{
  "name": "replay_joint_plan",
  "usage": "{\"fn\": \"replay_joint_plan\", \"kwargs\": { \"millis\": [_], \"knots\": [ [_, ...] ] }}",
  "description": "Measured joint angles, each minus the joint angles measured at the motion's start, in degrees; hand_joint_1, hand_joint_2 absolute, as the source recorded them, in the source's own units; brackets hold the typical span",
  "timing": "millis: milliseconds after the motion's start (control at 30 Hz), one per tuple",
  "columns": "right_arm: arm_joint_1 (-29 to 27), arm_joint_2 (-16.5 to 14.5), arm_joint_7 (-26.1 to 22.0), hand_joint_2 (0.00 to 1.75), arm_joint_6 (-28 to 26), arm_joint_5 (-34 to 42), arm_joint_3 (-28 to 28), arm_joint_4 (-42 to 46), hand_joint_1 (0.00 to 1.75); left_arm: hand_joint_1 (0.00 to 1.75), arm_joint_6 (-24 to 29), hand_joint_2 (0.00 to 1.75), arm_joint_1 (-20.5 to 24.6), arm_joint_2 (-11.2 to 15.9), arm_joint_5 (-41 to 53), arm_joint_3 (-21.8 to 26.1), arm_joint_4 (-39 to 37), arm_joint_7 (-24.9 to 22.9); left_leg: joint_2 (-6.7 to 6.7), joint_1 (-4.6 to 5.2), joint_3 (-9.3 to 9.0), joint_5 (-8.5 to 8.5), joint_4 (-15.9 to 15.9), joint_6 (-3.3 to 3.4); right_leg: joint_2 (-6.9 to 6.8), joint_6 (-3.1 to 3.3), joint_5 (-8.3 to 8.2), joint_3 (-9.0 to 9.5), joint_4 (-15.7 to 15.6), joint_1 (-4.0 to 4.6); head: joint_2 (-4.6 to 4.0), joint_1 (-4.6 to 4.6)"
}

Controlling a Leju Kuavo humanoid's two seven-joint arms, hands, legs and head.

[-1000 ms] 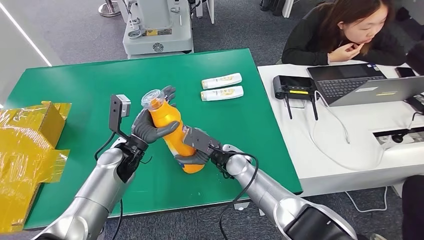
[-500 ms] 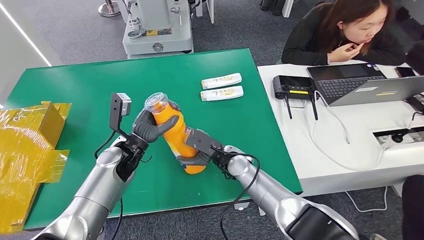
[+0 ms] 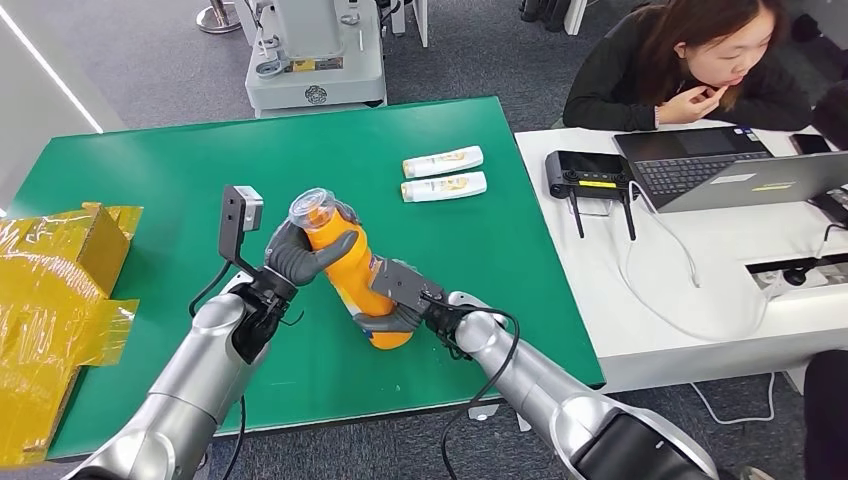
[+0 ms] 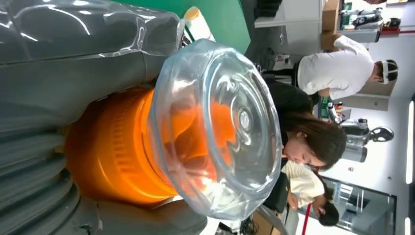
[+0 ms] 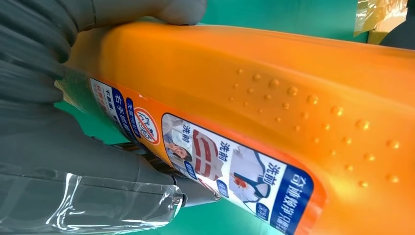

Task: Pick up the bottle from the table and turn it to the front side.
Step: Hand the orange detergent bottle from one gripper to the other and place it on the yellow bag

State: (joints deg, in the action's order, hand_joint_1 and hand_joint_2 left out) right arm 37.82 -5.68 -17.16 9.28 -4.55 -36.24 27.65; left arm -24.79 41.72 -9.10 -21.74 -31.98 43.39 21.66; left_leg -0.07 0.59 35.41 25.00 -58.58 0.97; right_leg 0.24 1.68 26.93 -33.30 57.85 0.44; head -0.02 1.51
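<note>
Both hands hold the orange bottle [image 3: 352, 275] above the green table [image 3: 180, 170], near its front-centre. The bottle tilts, its clear cap [image 3: 312, 208] toward 11 o'clock and its base toward 5 o'clock. The left hand [image 3: 295, 255] wraps the neck just under the cap; the right hand [image 3: 392, 300] clasps the lower body beside the label [image 5: 215, 161]. Two small white bottles [image 3: 444, 174] lie at 2 o'clock, close together.

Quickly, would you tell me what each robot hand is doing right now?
Left robot hand: holding the orange bottle near its cap.
Right robot hand: holding the same bottle's lower body.
</note>
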Motion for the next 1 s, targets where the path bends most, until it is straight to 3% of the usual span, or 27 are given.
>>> {"fn": "replay_joint_plan", "kwargs": {
  "millis": [200, 333, 467, 600, 867, 1000],
  "knots": [
    [-0.28, 0.29, -0.78, 1.75, -2.41, 0.33, -0.57, 0.01, 1.75, 1.75, -5.71, 1.75, 0.26, 0.24, -4.21, -0.02, -0.14, -3.48, 0.01, 0.0, 0.0, 0.0, 0.0, 0.0, 0.01, 0.0, 0.0, -0.01, 0.0, 0.0, 0.0, 0.01],
    [-0.33, 0.39, -1.27, 1.75, -3.47, 0.9, -0.77, 0.04, 0.03, 1.75, -7.41, 1.75, 0.56, 0.31, -5.75, -0.04, -0.46, -4.73, 0.02, 0.0, 0.0, 0.0, 0.0, 0.0, 0.02, 0.0, 0.0, -0.01, 0.0, 0.0, 0.0, 0.0],
    [-0.43, 0.51, -1.75, 1.75, -3.59, 1.58, -0.76, 0.18, 0.03, 1.75, -6.33, 1.75, 0.68, 0.31, -4.45, -0.43, -0.59, -3.46, 0.01, 0.0, 0.0, 0.0, 0.0, 0.0, 0.01, 0.0, 0.0, -0.01, 0.0, 0.0, 0.0, 0.0],
    [-5.22, 3.26, -5.97, 1.75, -4.54, 5.64, 0.88, 5.19, 0.0, 1.75, 6.96, 1.75, 1.55, 1.04, 9.1, -2.46, -0.42, 5.79, -0.01, 0.01, 0.01, 0.01, -0.01, 0.0, 0.0, 0.0, 0.0, -0.01, -0.02, -0.01, 0.0, 0.01],
    [-10.92, 5.9, -7.39, 1.75, -4.7, 6.39, 3.26, 10.39, 0.0, 1.75, 6.47, 1.75, 2.55, 1.98, 12.15, -2.47, -0.54, 7.05, 0.0, 0.0, 0.03, 0.01, 0.0, 0.0, 0.01, 0.0, 0.0, -0.03, -0.02, 0.0, 0.0, 0.01],
    [-11.8, 6.13, -7.61, 0.0, -4.73, 6.99, 4.01, 11.33, 0.0, 1.75, 6.19, 1.75, 2.93, 1.9, 12.41, -2.47, -0.79, 7.08, 0.01, 0.0, 0.03, 0.01, 0.0, 0.0, 0.01, 0.0, 0.0, -0.04, -0.02, 0.0, 0.0, 0.02]
  ]
}}
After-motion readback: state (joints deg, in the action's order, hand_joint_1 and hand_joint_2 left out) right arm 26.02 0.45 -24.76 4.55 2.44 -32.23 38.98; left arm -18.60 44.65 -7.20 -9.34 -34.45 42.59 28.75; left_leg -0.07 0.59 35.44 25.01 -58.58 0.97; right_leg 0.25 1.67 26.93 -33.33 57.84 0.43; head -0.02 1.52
